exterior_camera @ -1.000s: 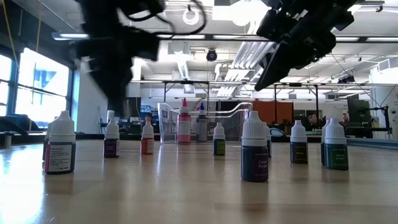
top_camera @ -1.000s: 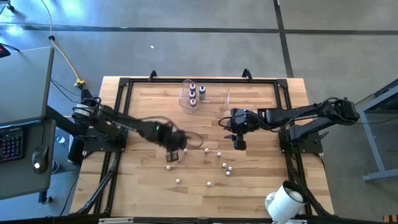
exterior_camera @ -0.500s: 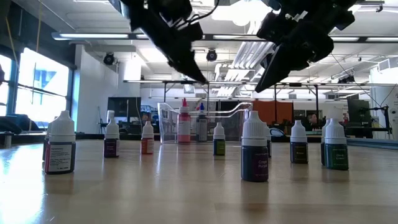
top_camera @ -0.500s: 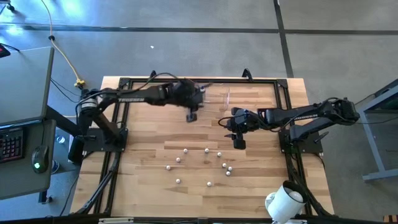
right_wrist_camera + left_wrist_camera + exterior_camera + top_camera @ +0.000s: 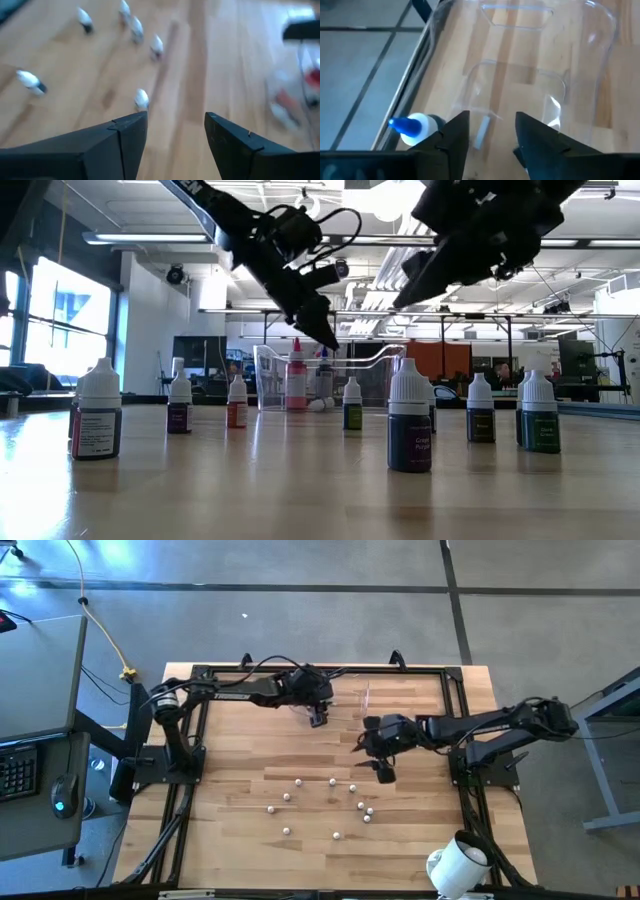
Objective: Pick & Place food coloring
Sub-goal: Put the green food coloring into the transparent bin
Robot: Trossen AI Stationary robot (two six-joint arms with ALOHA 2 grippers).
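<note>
From above, the food coloring bottles (image 5: 332, 782) show only as small white caps scattered on the wooden table (image 5: 230, 760), so they stand upright with their long axis vertical. The left gripper (image 5: 318, 718) hangs over the near edge of the clear tub (image 5: 345, 698) at the far side of the table. The right gripper (image 5: 384, 772) is above the table, beside the scattered caps.

The low view shows what the high view hides: each bottle has a white cap pointing up and a dark body with a label, some purple, green or red. More bottles (image 5: 296, 380) stand upright inside the tub, and one small bottle (image 5: 318, 404) seems to lie at its bottom under the left gripper.

In the left wrist view the fingers (image 5: 452, 135) stand apart with nothing between them, over the tub; a blue-tipped bottle (image 5: 412, 127) stands upright.

In the right wrist view the fingers (image 5: 125, 135) are apart and empty, above blurred bottles (image 5: 141, 98)
</note>
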